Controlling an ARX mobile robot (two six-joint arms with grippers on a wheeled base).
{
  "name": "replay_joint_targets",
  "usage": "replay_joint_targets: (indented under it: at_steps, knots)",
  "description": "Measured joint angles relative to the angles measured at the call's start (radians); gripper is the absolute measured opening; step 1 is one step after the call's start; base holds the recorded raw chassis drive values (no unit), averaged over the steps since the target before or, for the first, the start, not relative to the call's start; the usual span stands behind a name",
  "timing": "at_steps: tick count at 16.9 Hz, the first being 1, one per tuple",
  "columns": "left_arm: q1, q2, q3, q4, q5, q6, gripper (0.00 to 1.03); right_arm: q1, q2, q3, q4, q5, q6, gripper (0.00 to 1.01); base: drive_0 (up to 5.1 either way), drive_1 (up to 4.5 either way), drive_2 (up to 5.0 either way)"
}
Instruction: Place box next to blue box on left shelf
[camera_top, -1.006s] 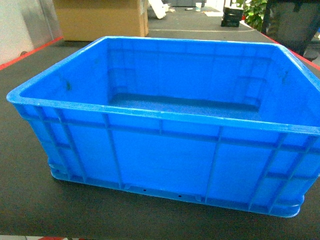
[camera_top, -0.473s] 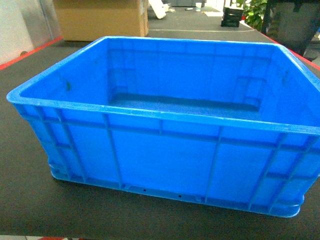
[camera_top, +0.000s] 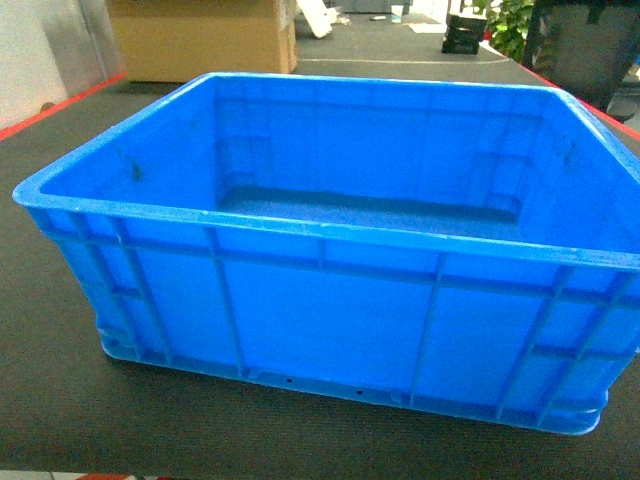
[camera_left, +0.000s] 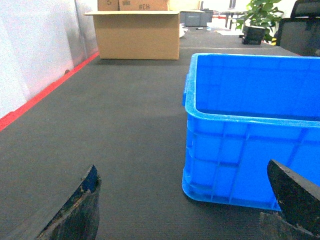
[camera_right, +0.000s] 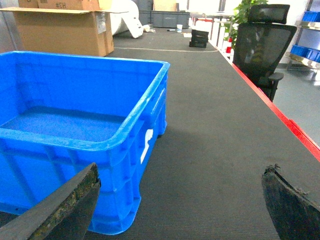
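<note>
We're at the start: box (camera_top: 330, 300) untouched at 12 o'clock, both grippers (camera_left: 185, 210) (camera_right: 180, 205) spread wide, shelf unseen.

The large bright-blue ribbed plastic crate (camera_top: 330, 330) has a slightly glossy moulded skin, with scuffed pale marks along its thick rolled rim and a finely grained floor inside. It sits on a dark charcoal matt mat (camera_left: 115, 115) with a fine woven or ribbed texture, edged by a smooth red strip (camera_left: 45, 92). The brown open-flapped cardboard carton (camera_left: 137, 35) looks dull and papery. The left gripper's dark fingers (camera_left: 75, 212) appear worn and rough, as do the right gripper's fingers (camera_right: 67, 207)
</note>
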Motion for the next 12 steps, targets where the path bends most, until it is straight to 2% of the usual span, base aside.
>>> replay_joint_targets:
  at_steps: [6,7,8,9,10,11,12]
  knots:
    - [0.000,0.000,0.000,0.000,0.000,0.000,0.98,0.000,0.000,0.000,0.000,0.000,0.000,0.98,0.0,0.00,0.0]
    - [-0.006,0.002,0.000,-0.009,-0.018,-0.001,0.98,0.005,0.003,0.001,-0.007,0.021,0.000,0.98,0.0,0.00,0.0]
    - [-0.077,0.045,0.012,-0.054,-0.180,-0.022,0.98,0.106,0.060,0.014,-0.045,0.233,0.008,0.98,0.0,0.00,0.0]
    - [-0.128,0.088,0.024,-0.055,-0.309,-0.030,0.98,0.196,0.118,0.018,-0.040,0.402,0.009,0.98,0.0,0.00,0.0]
    - [-0.135,0.096,0.025,-0.050,-0.406,-0.039,0.98,0.252,0.125,0.019,-0.029,0.563,0.012,0.98,0.0,0.00,0.0]
    - [-0.135,0.100,0.031,-0.029,-0.436,-0.046,0.98,0.285,0.134,0.026,-0.012,0.670,0.028,0.98,0.0,0.00,0.0]
    - [-0.134,0.150,0.043,0.024,-0.413,-0.049,0.98,0.325,0.183,0.031,0.041,0.707,0.039,0.98,0.0,0.00,0.0]
